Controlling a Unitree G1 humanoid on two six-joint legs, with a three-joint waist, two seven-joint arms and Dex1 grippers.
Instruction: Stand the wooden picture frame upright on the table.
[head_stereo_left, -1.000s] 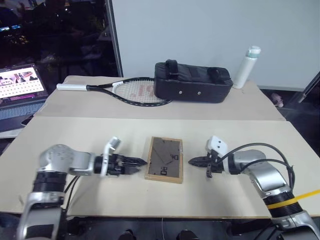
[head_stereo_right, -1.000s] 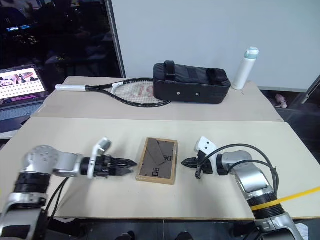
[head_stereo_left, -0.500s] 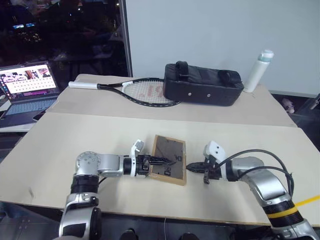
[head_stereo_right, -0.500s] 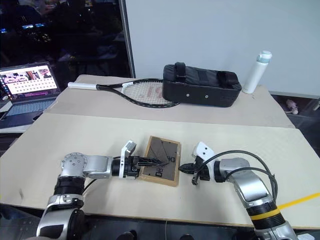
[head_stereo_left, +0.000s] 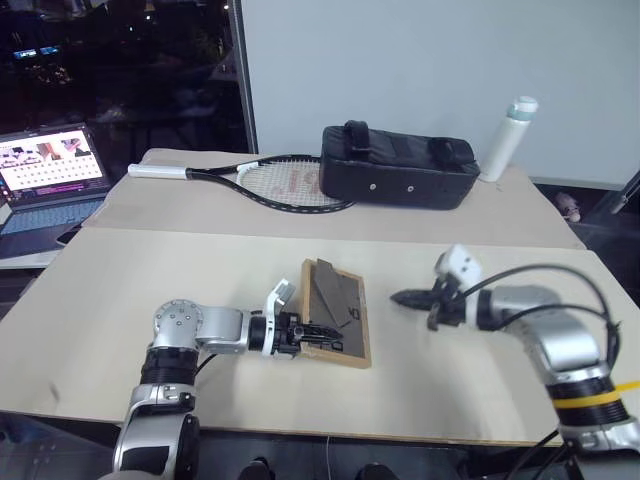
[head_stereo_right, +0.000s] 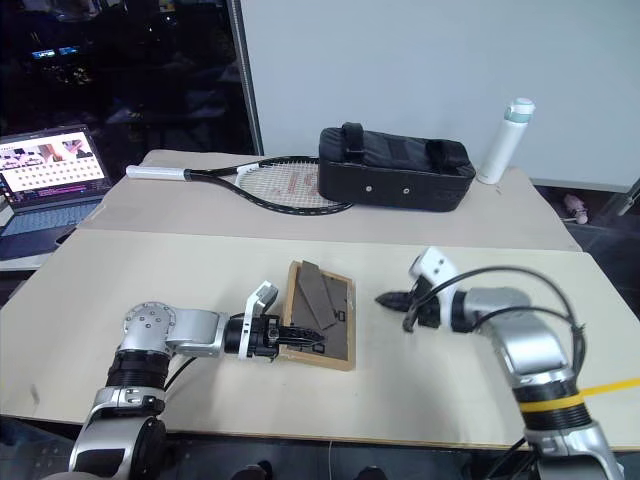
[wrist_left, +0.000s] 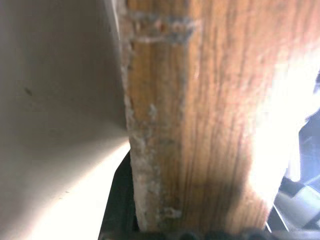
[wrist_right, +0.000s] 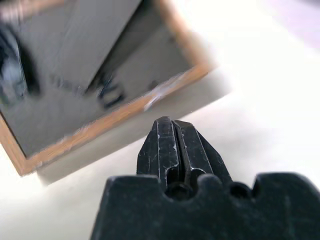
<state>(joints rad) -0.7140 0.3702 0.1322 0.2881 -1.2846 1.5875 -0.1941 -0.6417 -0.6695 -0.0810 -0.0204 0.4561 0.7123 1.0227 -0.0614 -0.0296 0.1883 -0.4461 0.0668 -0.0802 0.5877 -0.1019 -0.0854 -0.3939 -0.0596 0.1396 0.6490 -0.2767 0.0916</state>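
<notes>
Wooden picture frame (head_stereo_left: 336, 312) lay back-up on the table (head_stereo_left: 200, 270), in front of the black bag (head_stereo_left: 398, 178), its stand partly raised. Left gripper (head_stereo_right: 300, 338) grasped the frame's left edge. Right gripper (head_stereo_right: 387, 298) was clenched, empty, right of the frame, apart.

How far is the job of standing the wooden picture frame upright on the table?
Done: the fold-out stand is raised off the dark back panel. In hand: the left gripper has its black fingers on the near left edge of the light wooden picture frame, which tilts slightly. The right gripper, shut, hovers apart. Left: the frame is not upright on the beige table.
</notes>
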